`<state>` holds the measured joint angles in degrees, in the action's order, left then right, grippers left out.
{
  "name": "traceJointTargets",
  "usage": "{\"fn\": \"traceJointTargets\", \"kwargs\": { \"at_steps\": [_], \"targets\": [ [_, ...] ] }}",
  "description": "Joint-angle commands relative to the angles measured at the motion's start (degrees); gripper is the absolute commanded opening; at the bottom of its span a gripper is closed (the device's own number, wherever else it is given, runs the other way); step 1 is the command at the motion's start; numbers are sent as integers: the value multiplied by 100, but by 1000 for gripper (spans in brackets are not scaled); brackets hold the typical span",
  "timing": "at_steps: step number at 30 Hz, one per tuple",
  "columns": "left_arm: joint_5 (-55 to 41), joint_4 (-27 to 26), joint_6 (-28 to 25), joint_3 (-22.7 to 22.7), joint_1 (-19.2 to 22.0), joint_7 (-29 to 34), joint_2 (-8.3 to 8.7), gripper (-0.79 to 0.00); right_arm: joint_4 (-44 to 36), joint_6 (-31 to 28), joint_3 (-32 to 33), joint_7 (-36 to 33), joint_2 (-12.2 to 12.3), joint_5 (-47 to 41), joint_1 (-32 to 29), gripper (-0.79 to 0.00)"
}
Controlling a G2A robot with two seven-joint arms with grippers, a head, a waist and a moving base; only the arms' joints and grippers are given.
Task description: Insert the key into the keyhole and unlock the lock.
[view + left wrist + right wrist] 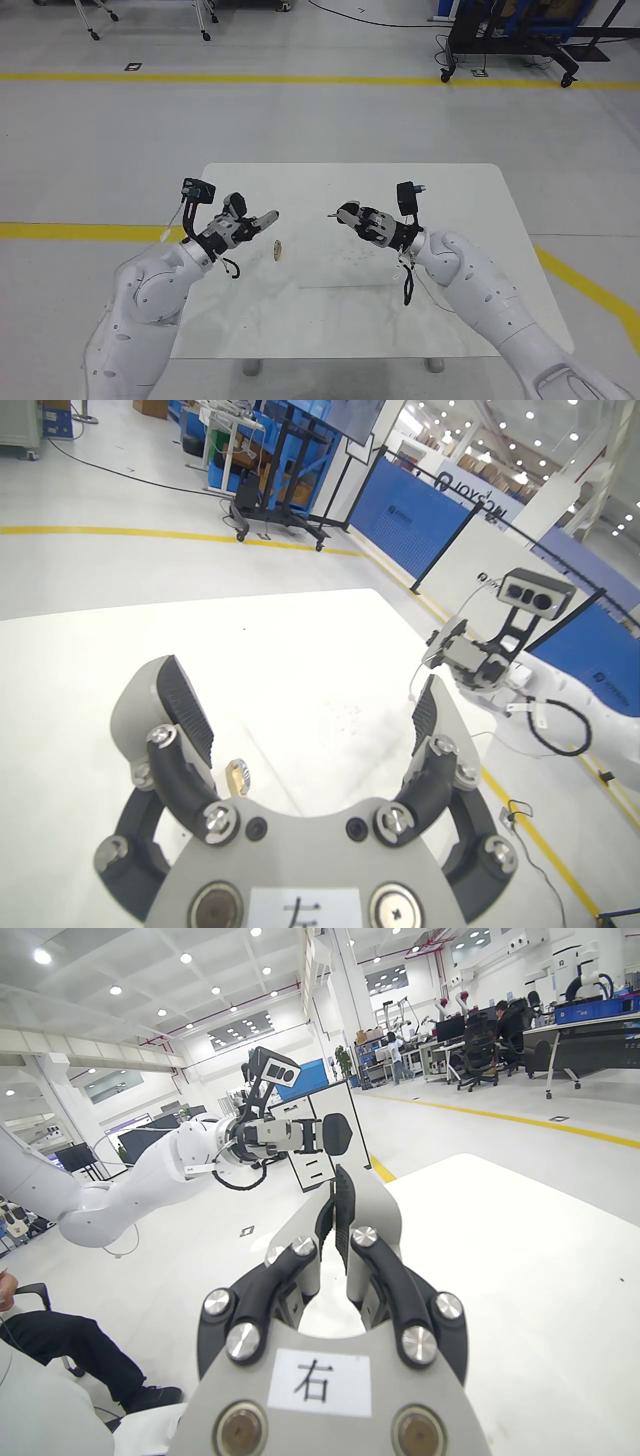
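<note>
White table [450,190] on a factory floor [300,120], left claw [254,212] spread above it, lock [278,250] lying just under that claw, right claw [338,212] pressed together, facing it, apart.

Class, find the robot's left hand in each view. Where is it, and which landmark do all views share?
Top view: left hand over the left side of the table, near the lock.
Left wrist view: left hand in the foreground, open, over the table.
Right wrist view: left hand farther off, beyond the right hand.
Shared landmark: the white table.
</note>
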<state>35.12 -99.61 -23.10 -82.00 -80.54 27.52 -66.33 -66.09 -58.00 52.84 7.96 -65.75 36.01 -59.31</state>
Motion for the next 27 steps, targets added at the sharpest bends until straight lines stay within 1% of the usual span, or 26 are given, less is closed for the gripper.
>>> {"fn": "traceJointTargets", "kwargs": {
  "at_steps": [1,3,4,6,7,8,10,11,12,14,16,18,20,23,24,26,27],
  "targets": [
    [-15,0,-2,-1,0,-2,0,0,0,0,0,0,0,-1,0,-785],
    [-81,-20,-10,20,-17,-37,-5,0,0,0,0,0,0,-1,0,-785],
    [-429,-24,-85,90,-51,43,-14,0,-3,6,-12,-5,-3,-35,-24,-785],
    [-1578,116,-99,138,19,558,-21,0,7,122,-60,-185,-22,-273,-45,-785],
    [-2315,265,-43,166,87,935,-23,0,12,124,-91,-267,-35,-420,-49,-785],
    [-3116,459,62,192,190,1400,-23,0,22,0,-152,-386,-50,-642,-41,-785],
    [-4598,932,405,220,469,2359,-22,0,-51,0,-334,-678,-75,-1228,-5,-785],
    [-5203,1131,525,234,625,2772,-25,0,-79,0,-435,-863,-81,-1617,11,-785],
    [-5591,1313,576,244,759,3102,-25,0,-112,0,-555,-1099,-85,-2079,25,-785],
    [-5975,1593,591,310,954,3483,-31,0,-138,0,-763,-1659,-83,-3052,91,-785],
    [-6293,1774,569,433,1077,3731,-51,0,-19,0,-906,-2295,-78,-3969,227,-785],
    [-6430,1896,458,546,1154,3900,-67,0,189,0,-1102,-2988,-97,-4854,348,-785],
    [-6333,1978,335,633,1215,3946,-72,0,407,75,-1256,-3605,-128,-5640,504,-785],
    [-6048,1969,104,745,1245,3904,-73,-185,617,228,-1415,-4463,-180,-6556,715,-785],
    [-5944,1955,52,771,1242,3872,-71,-262,691,263,-1441,-4691,-194,-6738,774,-785],
    [-5751,1905,-27,810,1233,3808,-64,-317,804,326,-1489,-5051,-230,-7062,847,-785],
    [-5710,1878,-46,825,1223,3783,-62,-369,852,364,-1513,-5212,-249,-7183,879,-785]
  ]
}}
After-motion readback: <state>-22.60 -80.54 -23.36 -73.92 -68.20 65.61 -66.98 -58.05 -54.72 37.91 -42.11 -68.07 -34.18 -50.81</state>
